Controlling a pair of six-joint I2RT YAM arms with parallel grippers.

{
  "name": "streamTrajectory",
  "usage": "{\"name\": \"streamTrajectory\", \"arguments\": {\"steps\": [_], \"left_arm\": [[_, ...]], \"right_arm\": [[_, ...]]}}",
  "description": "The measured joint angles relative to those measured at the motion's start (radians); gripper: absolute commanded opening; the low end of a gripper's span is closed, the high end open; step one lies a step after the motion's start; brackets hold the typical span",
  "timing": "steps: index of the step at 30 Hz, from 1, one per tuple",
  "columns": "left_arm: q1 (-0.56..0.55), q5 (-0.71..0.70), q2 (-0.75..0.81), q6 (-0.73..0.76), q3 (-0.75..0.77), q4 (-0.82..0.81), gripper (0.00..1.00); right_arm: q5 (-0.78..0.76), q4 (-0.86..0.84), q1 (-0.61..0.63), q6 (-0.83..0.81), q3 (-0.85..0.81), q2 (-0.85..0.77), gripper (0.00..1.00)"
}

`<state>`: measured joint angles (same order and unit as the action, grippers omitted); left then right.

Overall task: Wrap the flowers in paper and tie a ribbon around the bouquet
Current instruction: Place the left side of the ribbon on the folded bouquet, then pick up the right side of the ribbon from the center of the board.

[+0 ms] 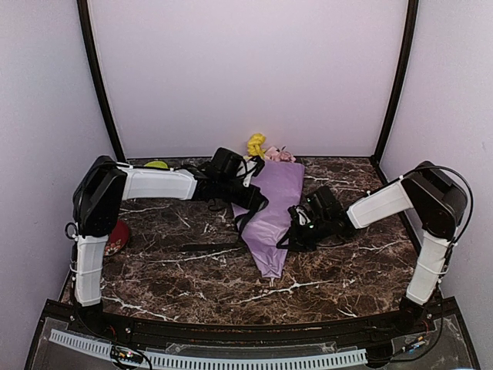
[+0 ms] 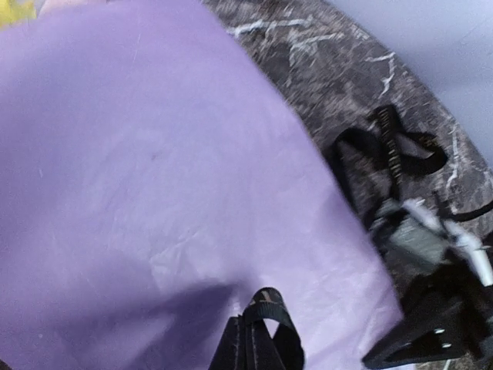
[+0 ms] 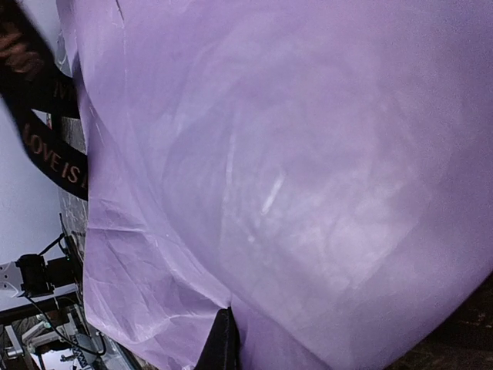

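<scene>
The bouquet (image 1: 273,214) lies mid-table as a lilac paper (image 2: 154,177) cone, its point toward me. Yellow and pink flowers (image 1: 262,148) stick out of its far end. My left gripper (image 1: 248,179) hovers over the cone's far left part, shut on a loop of the black ribbon (image 2: 271,307) at its tips (image 2: 248,327). The ribbon (image 1: 253,202) drapes across the paper and trails onto the table at the left (image 1: 208,247). My right gripper (image 1: 296,221) is at the cone's right edge; in the right wrist view it (image 3: 226,317) is shut on a creased fold of paper (image 3: 308,154).
A lettered stretch of ribbon (image 3: 46,146) crosses the right wrist view's upper left. More ribbon (image 2: 389,142) lies coiled on the marble near the right arm (image 2: 431,308). A green bowl (image 1: 156,164) stands at the back left, a red object (image 1: 118,237) by the left arm's base.
</scene>
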<state>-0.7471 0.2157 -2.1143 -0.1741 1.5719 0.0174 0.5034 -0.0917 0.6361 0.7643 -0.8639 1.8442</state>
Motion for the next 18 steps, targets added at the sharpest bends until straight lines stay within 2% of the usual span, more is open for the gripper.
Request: {"name": "streamTrajectory", "arguments": {"steps": [5,8,11,18], "left_arm": [[0.016,0.006,-0.132,-0.034,0.000,0.042,0.00],[0.018,0.017,-0.150,-0.048,0.013,0.037,0.00],[0.018,0.018,-0.152,-0.053,0.014,0.037,0.00],[0.019,0.033,-0.153,-0.055,0.010,0.033,0.00]], "right_arm": [[-0.011,0.012,0.006,-0.006,0.000,-0.009,0.22],[-0.047,0.073,0.010,-0.018,-0.003,-0.052,0.29],[-0.105,0.199,0.010,-0.053,-0.023,-0.109,0.36],[-0.275,0.499,-0.034,-0.184,-0.188,-0.248,0.45]]}}
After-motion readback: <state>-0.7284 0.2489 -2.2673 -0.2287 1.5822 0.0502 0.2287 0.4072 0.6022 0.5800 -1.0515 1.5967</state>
